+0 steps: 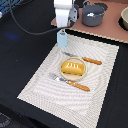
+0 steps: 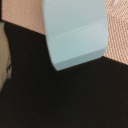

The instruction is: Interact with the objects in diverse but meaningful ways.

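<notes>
Pale blue carton (image 1: 62,38), yellow bread block (image 1: 72,68), striped beige placemat (image 1: 40,80), dark grey pot (image 1: 93,14)

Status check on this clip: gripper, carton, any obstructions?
Gripper shut on pale blue carton, held above the placemat's far edge. Yellow bread block on plate mid-mat. Nothing blocking.

pale blue carton (image 1: 62,38) upright, placemat's far edge

Placemat (image 1: 45,80): striped beige, lying skewed across the middle of the dark worktop (image 1: 20,50)
Board (image 1: 112,31): pinkish-brown, at the worktop's far edge, toward the exterior view's right corner
Cable (image 1: 25,26): black, looping over the worktop's far side on the exterior view's left
</notes>
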